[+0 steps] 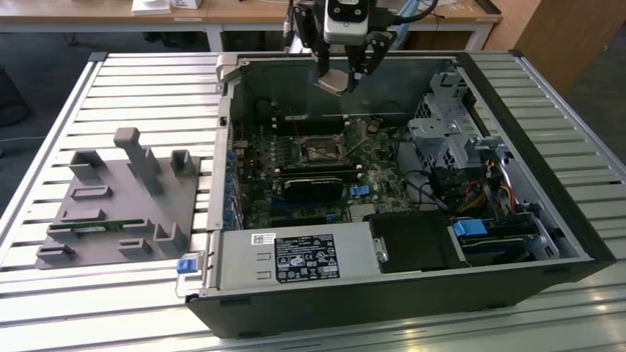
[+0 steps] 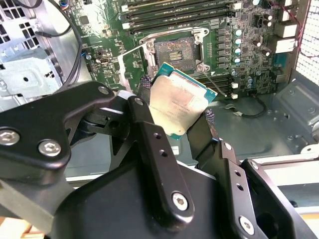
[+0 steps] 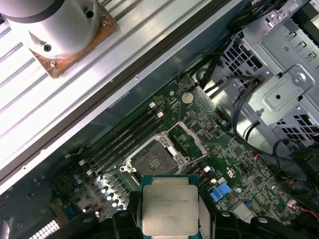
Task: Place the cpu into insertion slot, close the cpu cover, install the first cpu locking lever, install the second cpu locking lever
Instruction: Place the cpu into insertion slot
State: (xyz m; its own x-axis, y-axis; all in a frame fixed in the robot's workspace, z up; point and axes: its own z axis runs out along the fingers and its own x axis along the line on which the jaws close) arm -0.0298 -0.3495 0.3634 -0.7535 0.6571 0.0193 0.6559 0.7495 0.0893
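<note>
In the exterior view, the gripper (image 1: 342, 76) hung over the far edge of the open computer case (image 1: 547, 242), which lay on its side on the slatted table (image 1: 88, 308). Its fingers were clamped on the cpu (image 1: 333, 82), which tilted in the air, well above the green motherboard (image 1: 377, 172). I could see the insertion slot (image 1: 318, 152) down inside the case, nearer the camera than the gripper, with nothing in it. A grey fixture block (image 1: 117, 202) sat on the table at the exterior view's left, apart from the case.

In the second wrist view, I had the two black fingers (image 2: 144, 85) pinching the cpu (image 2: 177, 107) by opposite edges, its pale metal top facing the camera. Beyond it lay the insertion slot (image 2: 174, 50), a dark square with a thin metal rim. The cpu cover (image 2: 132, 62) stood swung open beside the slot. Long memory slots (image 2: 174, 15) ran along the board past the socket.

In the first wrist view, I saw the cpu (image 3: 169, 209) held flat at the near edge of the picture, clear of the board. The insertion slot (image 3: 152, 160) lay bare past it, and the cpu cover (image 3: 193, 139) was lifted off to one side. A silvery drive cage (image 3: 279, 84) filled one corner of the case.
</note>
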